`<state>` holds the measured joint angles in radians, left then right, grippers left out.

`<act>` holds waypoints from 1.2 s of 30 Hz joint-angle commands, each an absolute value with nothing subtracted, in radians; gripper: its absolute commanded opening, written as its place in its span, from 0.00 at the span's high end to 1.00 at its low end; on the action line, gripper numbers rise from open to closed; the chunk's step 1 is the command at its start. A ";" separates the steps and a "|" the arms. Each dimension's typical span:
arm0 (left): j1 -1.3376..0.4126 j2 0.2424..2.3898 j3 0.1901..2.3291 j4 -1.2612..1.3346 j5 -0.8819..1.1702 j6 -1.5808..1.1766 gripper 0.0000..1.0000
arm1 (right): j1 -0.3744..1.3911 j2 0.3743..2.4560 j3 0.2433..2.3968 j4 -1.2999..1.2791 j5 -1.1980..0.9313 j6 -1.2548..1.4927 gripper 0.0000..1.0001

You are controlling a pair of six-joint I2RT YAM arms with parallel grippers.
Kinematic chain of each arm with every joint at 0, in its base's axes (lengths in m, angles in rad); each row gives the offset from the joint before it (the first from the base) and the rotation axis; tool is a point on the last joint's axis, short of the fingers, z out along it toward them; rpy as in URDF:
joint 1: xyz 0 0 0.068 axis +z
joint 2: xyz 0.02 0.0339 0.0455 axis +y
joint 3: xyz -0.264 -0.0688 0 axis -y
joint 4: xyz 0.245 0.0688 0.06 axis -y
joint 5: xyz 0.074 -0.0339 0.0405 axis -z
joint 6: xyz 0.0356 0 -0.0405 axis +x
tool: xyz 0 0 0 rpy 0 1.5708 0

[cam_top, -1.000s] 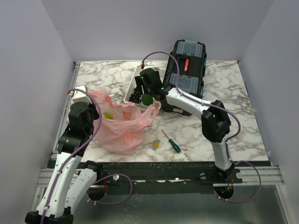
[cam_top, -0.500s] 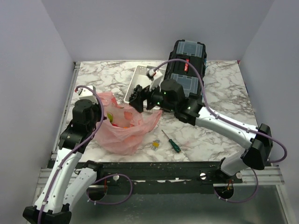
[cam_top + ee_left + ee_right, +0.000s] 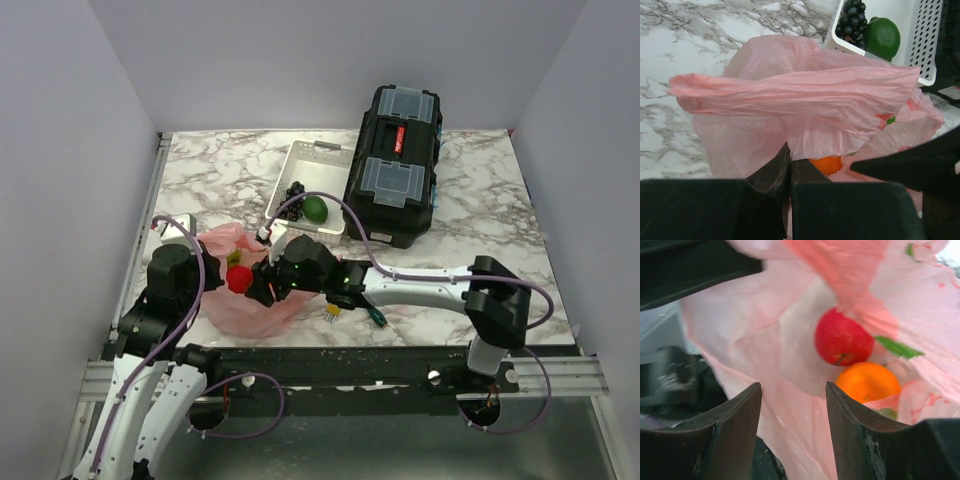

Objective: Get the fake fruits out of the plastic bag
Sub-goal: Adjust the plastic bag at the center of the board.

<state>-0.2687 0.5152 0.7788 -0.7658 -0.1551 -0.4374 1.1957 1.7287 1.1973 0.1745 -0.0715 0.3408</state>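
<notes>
The pink plastic bag (image 3: 240, 305) lies at the front left with its mouth held up. My left gripper (image 3: 789, 161) is shut on the bag's near edge (image 3: 790, 95); it sits at the bag's left side (image 3: 207, 272). My right gripper (image 3: 792, 390) is open at the bag's mouth (image 3: 262, 285), its fingers over pink film with nothing between them. Inside the bag lie a red fruit (image 3: 842, 342), also seen from above (image 3: 238, 278), and an orange fruit (image 3: 867, 381), plus a sliver of a yellow-green one (image 3: 887, 413). A dark green fruit (image 3: 315, 209) rests in the white tray (image 3: 318, 152).
Black grapes (image 3: 294, 193) share the tray with the green fruit. A black toolbox (image 3: 395, 160) stands right of the tray. A green-handled screwdriver (image 3: 375, 315) and a small yellow piece (image 3: 331, 310) lie on the marble near the front edge, under my right arm.
My right arm has swung from the tray, where the dark green fruit now lies, down to the bag's mouth, and its jaws have narrowed. The left gripper keeps its hold on the bag.
</notes>
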 commanded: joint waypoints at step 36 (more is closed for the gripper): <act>-0.334 0.996 0.782 -0.796 -0.125 -0.457 1.00 | 1.291 1.840 0.800 0.674 0.526 0.289 0.19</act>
